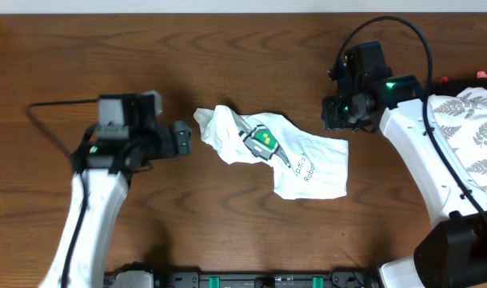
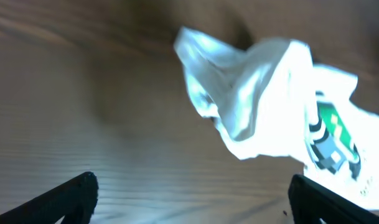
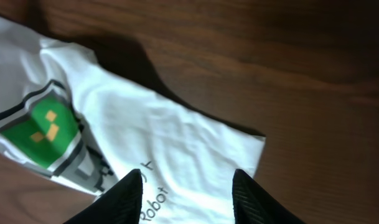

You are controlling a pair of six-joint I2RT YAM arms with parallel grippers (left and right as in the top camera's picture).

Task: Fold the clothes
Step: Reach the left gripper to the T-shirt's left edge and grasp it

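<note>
Dark wooden table (image 1: 227, 48): left claw (image 2: 190, 183) wide apart, right claw (image 3: 188, 180) partly apart, both empty, either side of crumpled white cotton T-shirt (image 1: 307, 164) reading "Robot".

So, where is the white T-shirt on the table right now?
In the overhead view the white T-shirt lies crumpled near the middle of the wooden table, between the left tool and the right tool, each close to one of its ends.
</note>
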